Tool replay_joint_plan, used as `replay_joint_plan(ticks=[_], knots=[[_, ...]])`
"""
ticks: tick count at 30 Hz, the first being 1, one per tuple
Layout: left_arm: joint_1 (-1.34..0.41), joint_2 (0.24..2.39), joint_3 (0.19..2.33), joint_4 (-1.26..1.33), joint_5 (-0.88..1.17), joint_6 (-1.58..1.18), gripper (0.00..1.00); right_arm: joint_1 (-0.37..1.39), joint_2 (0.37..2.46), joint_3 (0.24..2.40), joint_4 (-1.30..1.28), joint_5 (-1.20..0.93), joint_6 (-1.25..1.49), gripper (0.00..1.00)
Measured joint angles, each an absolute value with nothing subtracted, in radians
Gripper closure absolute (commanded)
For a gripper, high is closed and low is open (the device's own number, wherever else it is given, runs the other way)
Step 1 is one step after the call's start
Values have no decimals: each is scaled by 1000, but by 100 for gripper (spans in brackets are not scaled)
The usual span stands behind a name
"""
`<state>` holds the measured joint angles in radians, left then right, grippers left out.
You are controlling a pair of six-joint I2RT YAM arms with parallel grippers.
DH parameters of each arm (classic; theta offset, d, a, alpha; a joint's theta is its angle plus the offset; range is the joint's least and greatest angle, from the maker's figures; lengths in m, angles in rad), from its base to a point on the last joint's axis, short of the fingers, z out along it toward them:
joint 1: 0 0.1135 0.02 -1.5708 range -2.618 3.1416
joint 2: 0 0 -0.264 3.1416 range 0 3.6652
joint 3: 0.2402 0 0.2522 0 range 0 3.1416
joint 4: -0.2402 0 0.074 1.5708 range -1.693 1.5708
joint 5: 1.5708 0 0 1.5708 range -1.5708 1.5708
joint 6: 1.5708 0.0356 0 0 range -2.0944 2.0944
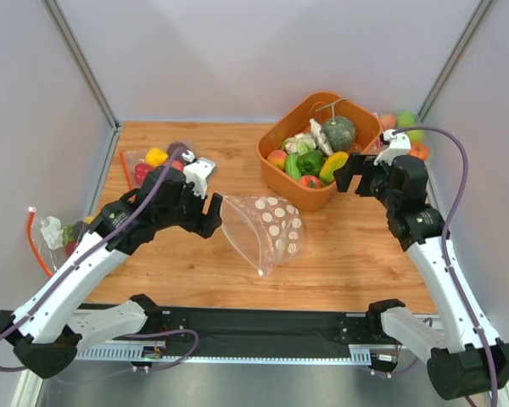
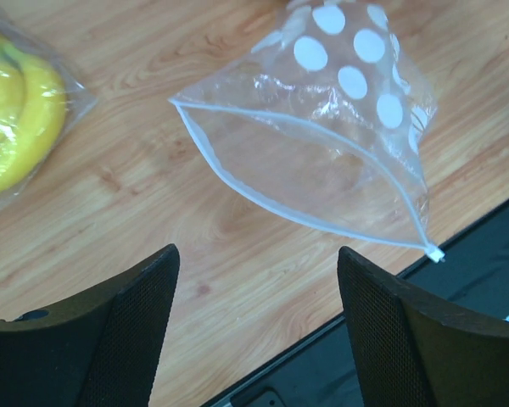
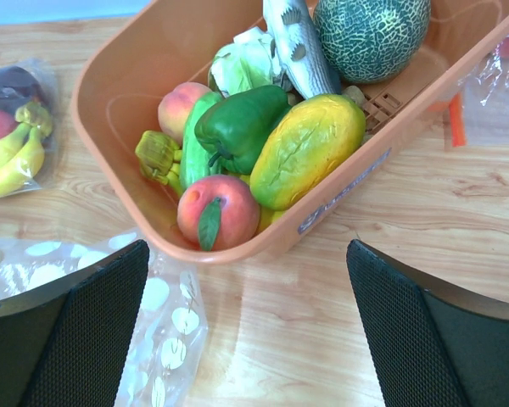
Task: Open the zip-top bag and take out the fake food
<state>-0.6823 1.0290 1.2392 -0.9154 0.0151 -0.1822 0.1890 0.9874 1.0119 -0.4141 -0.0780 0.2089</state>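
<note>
left gripper [image 2: 256,254] spread beside zip-top bag [image 2: 322,161]; right gripper [image 3: 246,246] spread by basket [image 3: 119,102].

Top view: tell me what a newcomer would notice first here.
The orange basket at the back right, heaped with bright fake food such as a yellow mango and a green pepper, grabs attention first. Next comes the polka-dot zip-top bag at the centre of the table, its mouth gaping with nothing visible inside. The left gripper is open beside the bag, and the right gripper is open by the basket.
</note>
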Motion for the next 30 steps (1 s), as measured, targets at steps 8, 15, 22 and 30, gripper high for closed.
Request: replay_joint_plan(ticks=[8, 15, 22, 30], knots=[[-664, 980, 1280, -862, -175, -213, 14, 189, 867, 1011, -492, -75, 207, 0], [-659, 953, 1308, -829, -286, -233, 8, 189, 805, 995, -537, -70, 204, 0], [-659, 965, 1341, -841, -340, -245, 8, 189, 778, 995, -548, -69, 201, 0], [-659, 968, 1341, -851, -355, -249, 7, 189, 774, 995, -563, -68, 200, 0]])
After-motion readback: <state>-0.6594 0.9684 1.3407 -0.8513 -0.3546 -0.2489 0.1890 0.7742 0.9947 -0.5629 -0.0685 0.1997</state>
